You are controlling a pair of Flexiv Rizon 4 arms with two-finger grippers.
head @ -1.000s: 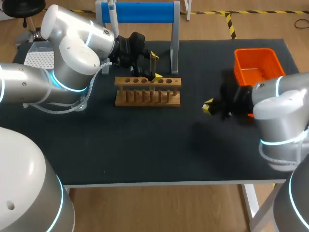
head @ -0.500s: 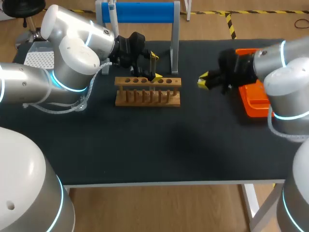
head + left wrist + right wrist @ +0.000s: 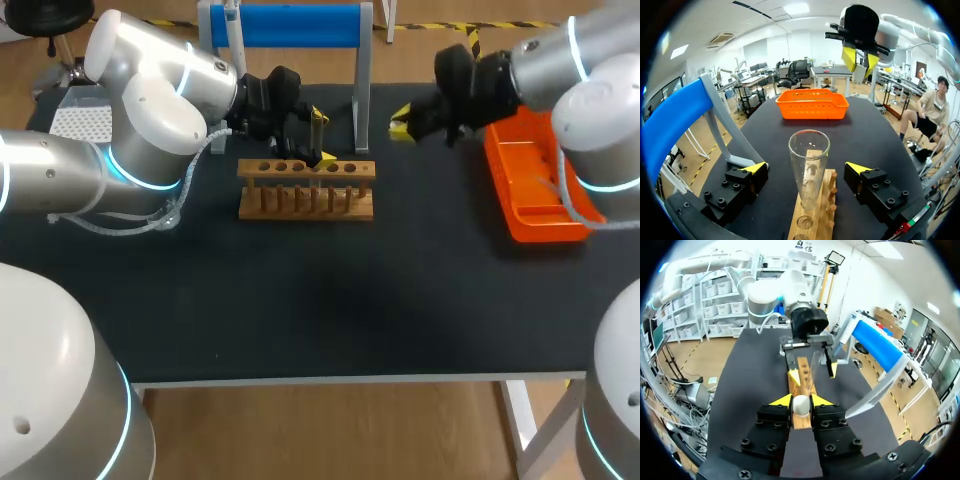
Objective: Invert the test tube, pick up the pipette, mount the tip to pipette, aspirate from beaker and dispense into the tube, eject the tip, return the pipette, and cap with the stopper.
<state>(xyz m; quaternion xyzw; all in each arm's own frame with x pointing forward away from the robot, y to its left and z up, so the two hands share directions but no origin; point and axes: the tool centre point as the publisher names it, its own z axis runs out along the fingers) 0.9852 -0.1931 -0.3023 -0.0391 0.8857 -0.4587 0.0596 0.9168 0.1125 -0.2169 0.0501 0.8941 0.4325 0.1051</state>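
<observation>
Clear glass tube, wooden rack, plastic basket

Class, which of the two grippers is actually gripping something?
The right gripper, pinching a white stopper; the left gripper stands open around the test tube.

Silver-white arms bear cyan rings, black yellow-tipped fingers.

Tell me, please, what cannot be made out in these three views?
Head view: the clear glass test tube is lost against the left gripper.
Head view: the small white round piece in the right gripper is too small to see clearly.
Left wrist view: the orange plastic basket hides its inside behind its near wall.
</observation>
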